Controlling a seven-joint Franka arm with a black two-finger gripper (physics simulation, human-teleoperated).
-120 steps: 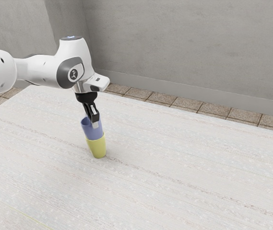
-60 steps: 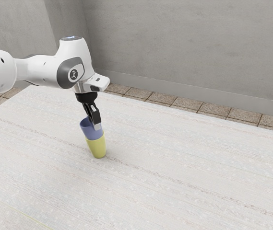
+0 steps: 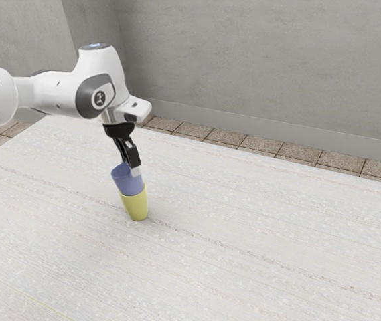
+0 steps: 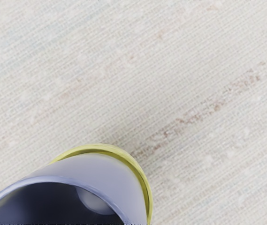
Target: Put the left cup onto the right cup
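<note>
Blue cup [image 3: 121, 179]: sits nested in the yellow cup [image 3: 136, 206], leaning a little toward the exterior view's left, so the stack looks made but not quite square.
Blue cup from the hand camera [image 4: 100, 176]: its open mouth is just under my hand, with the yellow cup's rim [image 4: 141, 180] showing as a ring around it.
Handling: I judge it a light, stiff, thin-walled plastic cup, smooth and likely slippery. The rim wall is the place to pinch, one finger in and one out, and gently, since a light cup tips easily.
Yellow cup: upright on the table [image 3: 257, 227], carrying the blue one.
Gripper [image 3: 134, 168]: right above the yellow cup, at the blue cup's rim on its side toward the exterior view's right.
Fingers: I cannot tell whether they pinch the rim or stand free of it.
Count: two cups, one blue and one yellow; one arm; one table.
Beyond the yellow cup: a strip of brown floor tiles [image 3: 264, 144] and a grey wall [image 3: 264, 60].
</note>
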